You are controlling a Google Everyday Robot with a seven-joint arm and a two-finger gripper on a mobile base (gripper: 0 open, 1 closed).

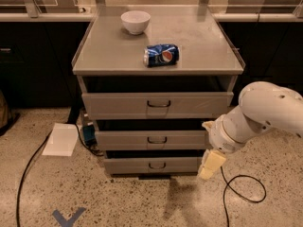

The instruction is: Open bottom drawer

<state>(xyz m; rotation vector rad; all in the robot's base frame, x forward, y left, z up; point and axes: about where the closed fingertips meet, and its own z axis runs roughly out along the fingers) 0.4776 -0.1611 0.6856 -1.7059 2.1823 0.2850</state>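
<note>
Speckled terrazzo floor, and the flat grey metal bottom drawer point(152, 165) runs left-right facing us, cream two-finger gripper point(209, 166) at its right end, jaws can't tell

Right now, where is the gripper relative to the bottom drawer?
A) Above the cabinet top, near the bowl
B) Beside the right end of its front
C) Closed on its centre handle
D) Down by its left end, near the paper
B: the gripper hangs beside the right end of the bottom drawer, away from the handle.
</note>
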